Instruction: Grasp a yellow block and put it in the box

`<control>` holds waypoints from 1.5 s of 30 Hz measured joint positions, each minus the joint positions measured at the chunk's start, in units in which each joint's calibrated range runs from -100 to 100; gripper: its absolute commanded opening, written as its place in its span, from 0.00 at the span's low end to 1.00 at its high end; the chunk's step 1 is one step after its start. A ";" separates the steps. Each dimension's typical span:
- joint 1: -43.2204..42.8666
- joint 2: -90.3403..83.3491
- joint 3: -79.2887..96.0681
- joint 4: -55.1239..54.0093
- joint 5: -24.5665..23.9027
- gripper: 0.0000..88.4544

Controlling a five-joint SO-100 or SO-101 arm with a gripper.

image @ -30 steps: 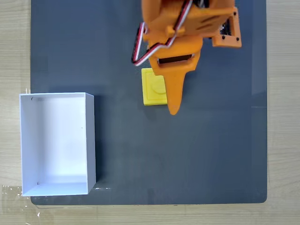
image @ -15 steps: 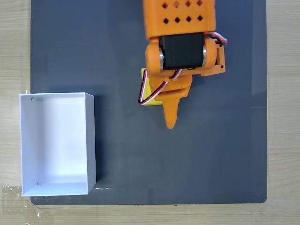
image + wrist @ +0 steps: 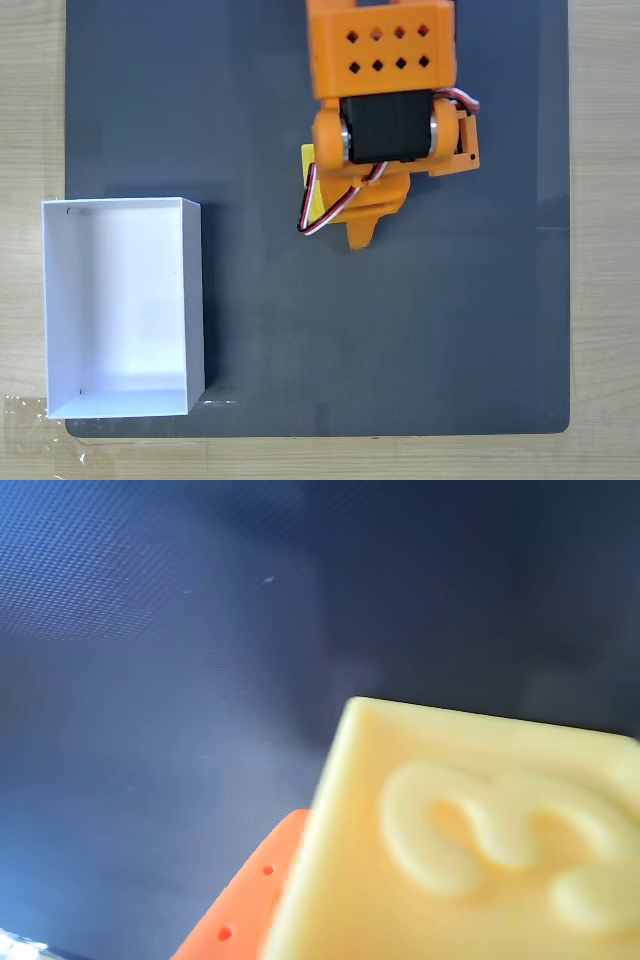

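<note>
In the fixed view my orange arm hangs over the yellow block (image 3: 309,186), leaving just a thin yellow strip showing at its left side. The gripper (image 3: 345,226) points down at the block, and the arm's body hides how its jaws stand. Seen from the wrist, the yellow block (image 3: 470,850) is very close and fills the lower right, with a raised curl on its face. One orange finger (image 3: 245,900) lies against its left edge there. The white open-top box (image 3: 195,300) stands apart at the lower left and has nothing in it.
A dark grey mat (image 3: 450,330) covers most of the light wooden table (image 3: 30,100). The box sits across the mat's left edge. A red, white and black cable (image 3: 322,215) loops out beside the gripper.
The arm has tipped further down over the block, and the finger tip has drawn back up the picture. More of the block is covered; the block itself has stayed in place.
</note>
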 measured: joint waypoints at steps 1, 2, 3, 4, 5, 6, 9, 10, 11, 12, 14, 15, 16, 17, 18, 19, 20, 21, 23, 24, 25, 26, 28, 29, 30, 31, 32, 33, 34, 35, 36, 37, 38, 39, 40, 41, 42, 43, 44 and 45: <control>0.00 0.00 -0.18 0.00 -0.05 0.33; 0.00 0.00 -0.18 0.00 -0.05 0.32; 0.00 0.00 -0.27 -0.09 -0.05 0.32; 0.00 0.00 -0.45 -0.09 -0.05 0.32; 0.00 0.00 -0.54 -0.09 -0.11 0.32; 0.00 0.00 -0.54 -0.09 -0.11 0.32; 0.00 -0.08 -0.54 -0.09 -0.21 0.32; 0.00 -0.08 -0.54 -0.09 -0.21 0.32; 0.00 -0.08 -0.54 -0.09 -0.21 0.32; 0.00 -0.17 -0.54 -0.09 -0.26 0.32; 0.00 -1.60 -0.45 0.09 -0.05 0.32; 0.00 -2.19 -0.36 0.43 -0.05 0.32; 0.00 -2.87 -0.36 0.43 0.00 0.32; 0.00 -3.96 -0.36 0.35 0.00 0.32; 0.00 -5.06 -0.63 0.61 0.00 0.32; -0.09 -6.41 -1.26 0.61 0.00 0.32; -0.09 -7.67 -2.26 0.61 0.00 0.32; -0.09 -8.93 -3.52 0.61 0.00 0.32; -0.09 -11.21 -6.32 0.35 0.00 0.32; -0.09 -12.14 -7.95 0.35 0.00 0.32; 0.18 -12.73 -9.39 0.35 0.00 0.32; 0.63 -13.32 -10.75 0.35 0.00 0.32; 2.16 -13.65 -13.55 -0.78 0.00 0.32; 3.33 -13.74 -14.54 -2.08 0.00 0.32; 4.68 -13.74 -15.36 -3.46 0.00 0.32; 6.21 -13.74 -15.81 -5.28 0.00 0.32; 7.92 -13.82 -15.90 -7.36 0.00 0.32; 9.63 -13.82 -15.90 -9.52 0.00 0.32; 11.43 -13.74 -15.90 -11.77 0.00 0.32; 13.32 -13.74 -15.90 -13.93 0.00 0.32; 15.20 -13.65 -15.90 -16.01 0.00 0.32; 17.00 -13.06 -15.99 -18.17 0.00 0.32; 18.62 -12.22 -16.44 -20.34 0.00 0.32; 20.24 -11.13 -16.53 -22.33 0.00 0.32; 21.59 -9.95 -16.62 -24.15 0.00 0.32; 22.67 -8.93 -16.62 -25.70 0.00 0.32; 23.84 -8.01 -16.62 -27.09 0.00 0.32; 24.65 -7.25 -16.62 -28.30 0.00 0.32; 25.37 -6.41 -16.62 -29.34 0.00 0.32; 26.00 -5.73 -16.62 -30.20 0.00 0.32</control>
